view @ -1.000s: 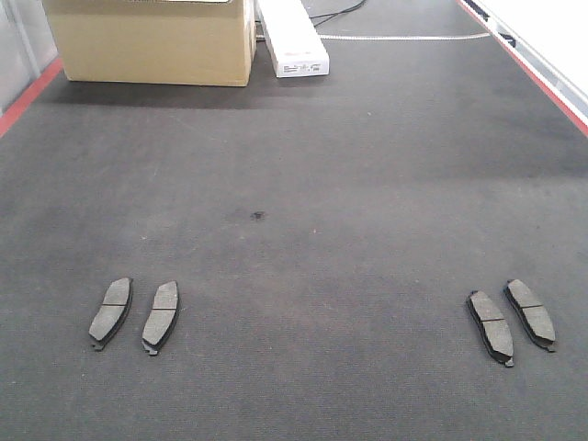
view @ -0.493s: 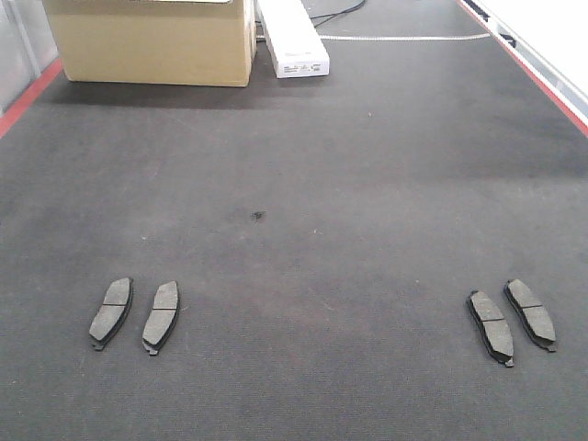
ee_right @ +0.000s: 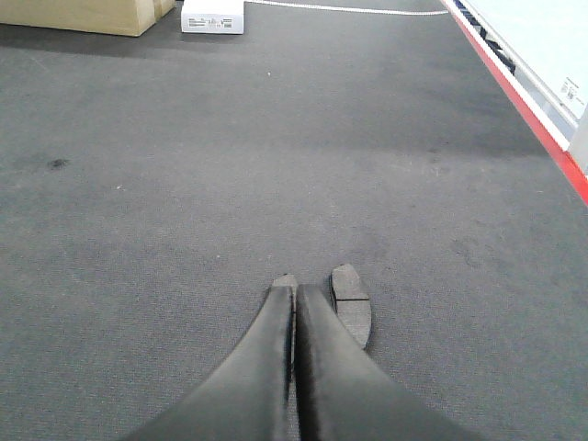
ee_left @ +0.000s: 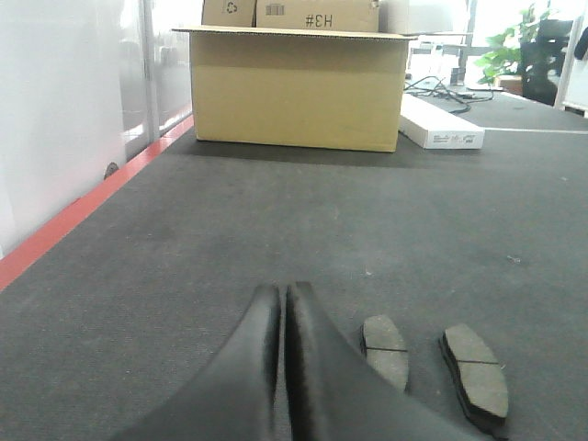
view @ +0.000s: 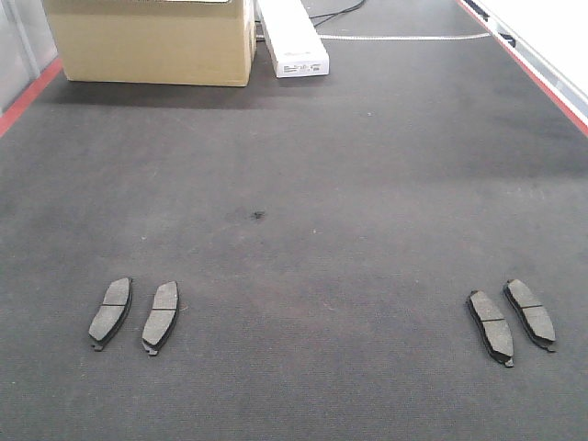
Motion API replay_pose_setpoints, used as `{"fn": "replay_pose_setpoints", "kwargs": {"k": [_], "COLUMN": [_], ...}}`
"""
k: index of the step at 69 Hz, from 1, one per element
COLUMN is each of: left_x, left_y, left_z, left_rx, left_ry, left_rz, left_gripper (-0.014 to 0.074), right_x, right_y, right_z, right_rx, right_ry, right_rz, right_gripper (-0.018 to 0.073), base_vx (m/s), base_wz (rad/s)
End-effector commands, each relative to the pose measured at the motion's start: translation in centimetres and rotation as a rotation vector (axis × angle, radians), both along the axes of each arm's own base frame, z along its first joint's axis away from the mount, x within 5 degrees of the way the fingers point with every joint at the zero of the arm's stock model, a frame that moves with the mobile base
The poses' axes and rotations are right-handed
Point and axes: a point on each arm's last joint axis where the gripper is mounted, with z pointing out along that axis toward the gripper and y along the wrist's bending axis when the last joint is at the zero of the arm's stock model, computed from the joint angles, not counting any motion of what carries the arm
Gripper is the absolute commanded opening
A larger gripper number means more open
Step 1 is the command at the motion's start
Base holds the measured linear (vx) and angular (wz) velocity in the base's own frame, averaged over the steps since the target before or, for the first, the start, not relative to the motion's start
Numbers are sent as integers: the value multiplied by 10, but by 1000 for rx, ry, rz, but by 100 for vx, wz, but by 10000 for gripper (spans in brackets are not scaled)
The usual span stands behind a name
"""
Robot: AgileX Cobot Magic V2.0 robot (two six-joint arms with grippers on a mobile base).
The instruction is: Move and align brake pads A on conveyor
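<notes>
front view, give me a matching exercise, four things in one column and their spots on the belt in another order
Things:
1. cardboard box
2. white carton
3. left pair of brake pads
4. right pair of brake pads

Places:
a. near right of the conveyor
b. far left corner
c. near left
d. far end, just right of the box

Pairs: 1-b, 2-d, 3-c, 4-a

The front-facing view looks down from above along the conveyor [view: 303,184] toward the far cardboard box [view: 152,41]. The left wrist view sits low near the belt, looking past the left gripper [ee_left: 282,299] at the same box. The right wrist view, slightly higher, looks over the right gripper [ee_right: 294,296] along the belt's red-edged right side.
</notes>
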Motion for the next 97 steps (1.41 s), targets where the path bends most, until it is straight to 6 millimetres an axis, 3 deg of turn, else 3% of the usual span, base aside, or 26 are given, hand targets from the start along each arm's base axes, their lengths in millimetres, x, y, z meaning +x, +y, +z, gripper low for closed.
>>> {"fn": "replay_pose_setpoints", "kwargs": {"k": [1, 71, 78, 97], "left_x": [0, 0, 0, 0], "left_y": [0, 0, 0, 0], "left_z": [2, 2, 2, 2], "left_rx": [7, 6, 6, 6], "left_ry": [-76, -79, -79, -79], "left_rz": [-3, -3, -3, -3], "left_gripper": [-6, -6, -6, -6], "right_x": [2, 3, 10, 23], "right_y": [-1, 1, 1, 1], "right_z": [14, 11, -5, -77], "right_rx": [-13, 24, 29, 41], "right_ry": [-88, -76, -79, -132], "right_rz": [-6, 2, 0, -13], "right_gripper": [-12, -12, -12, -12], "base_vx": [0, 0, 0, 0], "base_wz": [0, 0, 0, 0]}}
